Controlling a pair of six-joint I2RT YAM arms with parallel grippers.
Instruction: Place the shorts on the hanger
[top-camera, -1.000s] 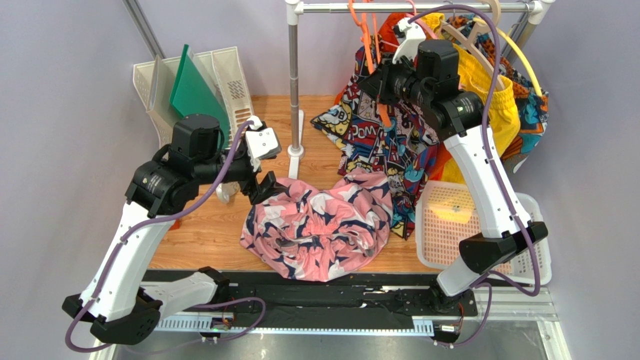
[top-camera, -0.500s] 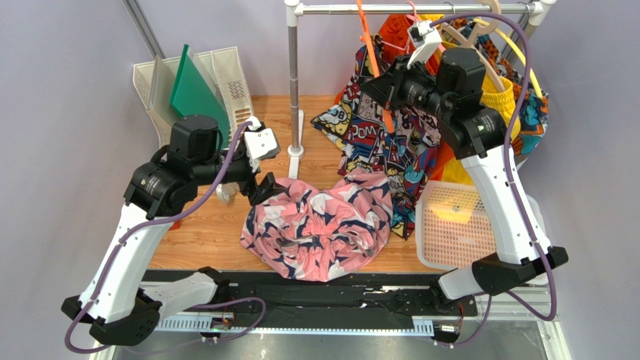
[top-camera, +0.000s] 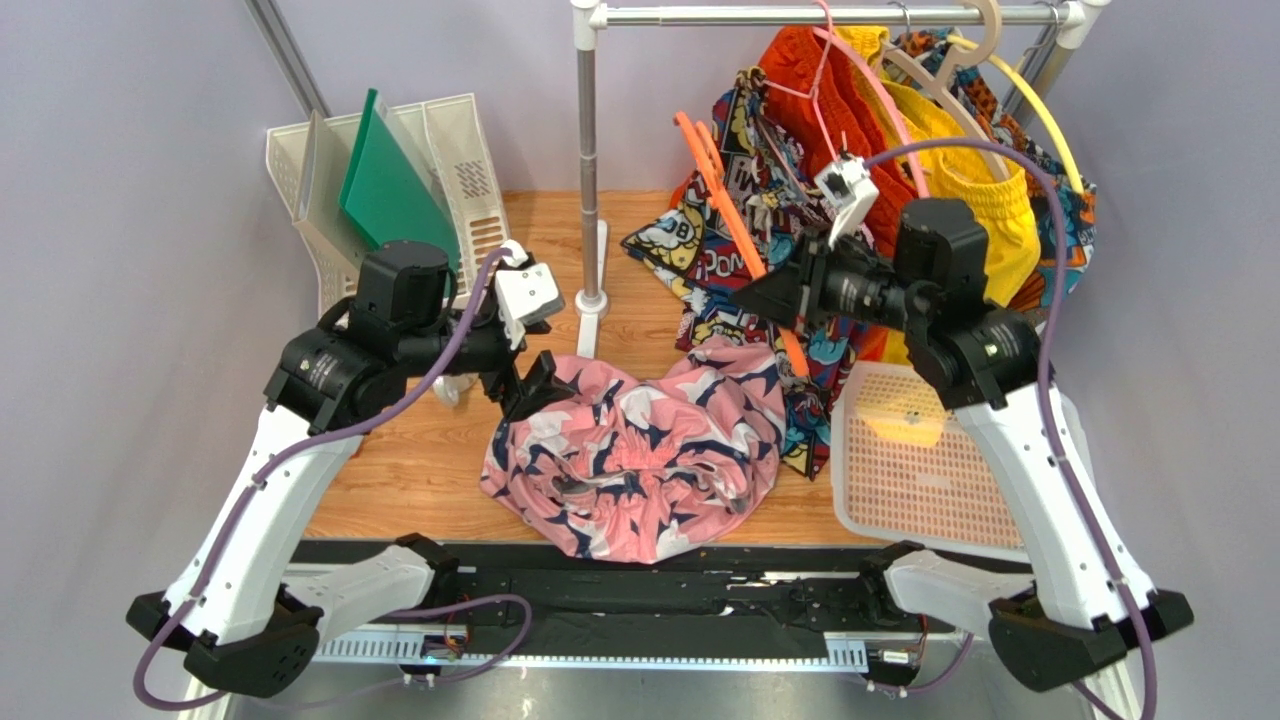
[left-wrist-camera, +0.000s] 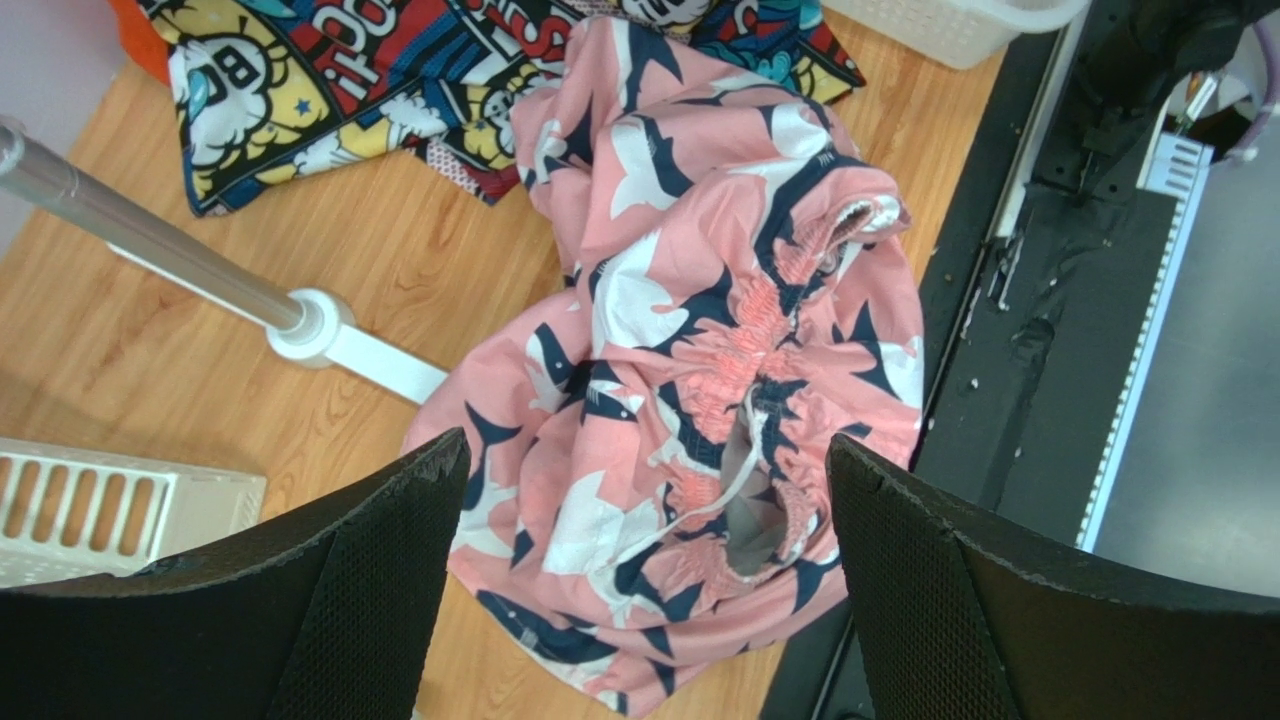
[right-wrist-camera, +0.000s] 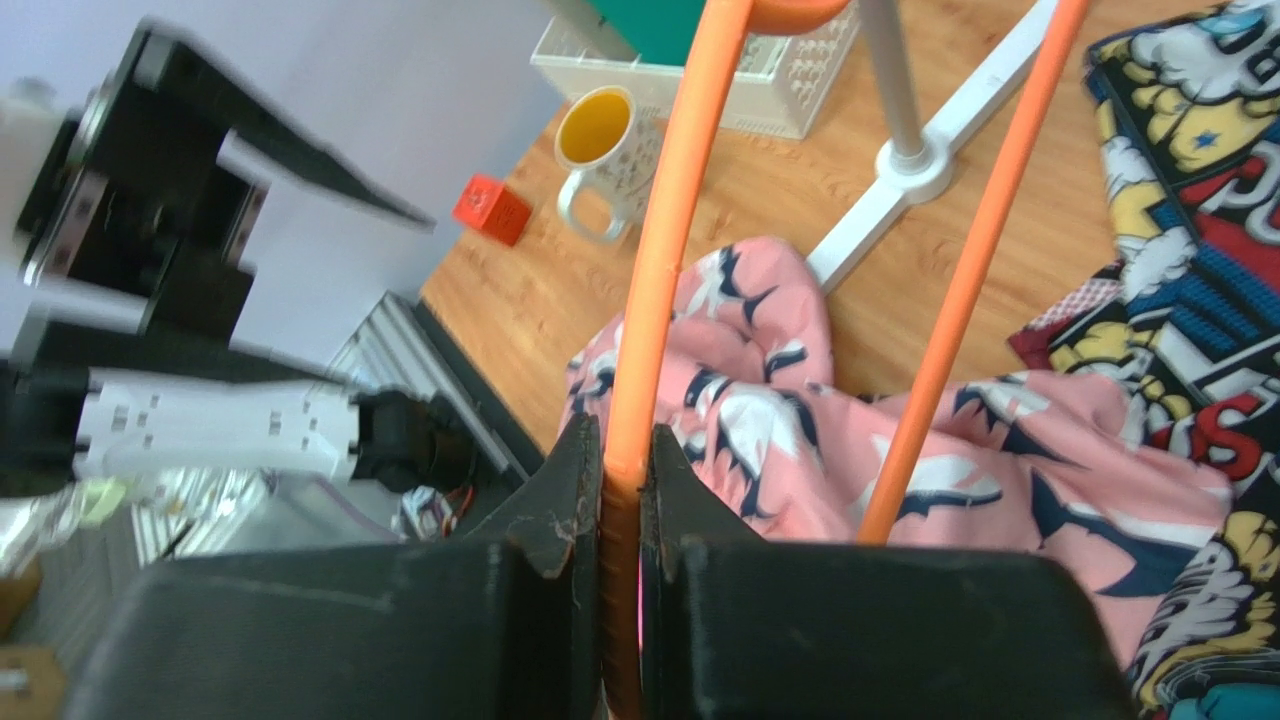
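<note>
Shorts (top-camera: 639, 458) lie crumpled in a heap on the desk (top-camera: 406, 465), close to its near edge and roughly midway between the two arms, with the gathered waistband facing up. Over the heap's left side hangs the left end effector (left-wrist-camera: 643, 450), its fingers spread wide with nothing gripped. Its wrist view looks at a slant down on the elastic waistband, framed between the two fingers; whether a fingertip touches the cloth cannot be told. Beyond the heap, the right end effector (right-wrist-camera: 621, 443) is clamped tight on one bar of the hanger (right-wrist-camera: 667, 255). It holds the hanger tilted in the air, below the rail (top-camera: 812, 15) and above the comic shorts (top-camera: 699, 255). Those trail down onto the desk and meet the far edge of the pink heap. A white basket (top-camera: 917, 450) sits to the right, just beside the shorts. Farther back on the left stand a mug (right-wrist-camera: 598, 143), a red cube (right-wrist-camera: 489, 210) and file trays (top-camera: 451, 165) holding a green board (top-camera: 388, 180). More clothes hang from the rail at the far right.
</note>
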